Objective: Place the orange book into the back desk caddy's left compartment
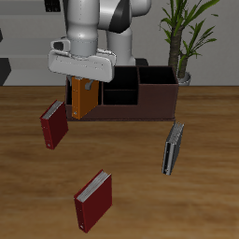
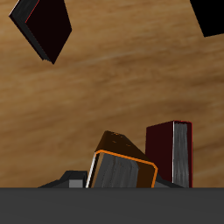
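My gripper (image 1: pixel 82 86) is shut on the orange book (image 1: pixel 84 99) and holds it upright above the table, right in front of one end of the back desk caddy (image 1: pixel 140 101). The caddy is a long dark maroon box with black cells. Its end compartment behind the book is mostly hidden by the gripper and the book. In the wrist view the orange book (image 2: pixel 122 164) shows its orange cover edge and grey page edges between my fingers.
A dark red book (image 1: pixel 53 124) stands beside the held book (image 2: pixel 171 150). Another dark red book (image 1: pixel 93 199) stands near the front edge (image 2: pixel 44 28). A grey-black book (image 1: pixel 172 147) stands before the caddy's other end. A potted plant (image 1: pixel 183 42) stands behind it.
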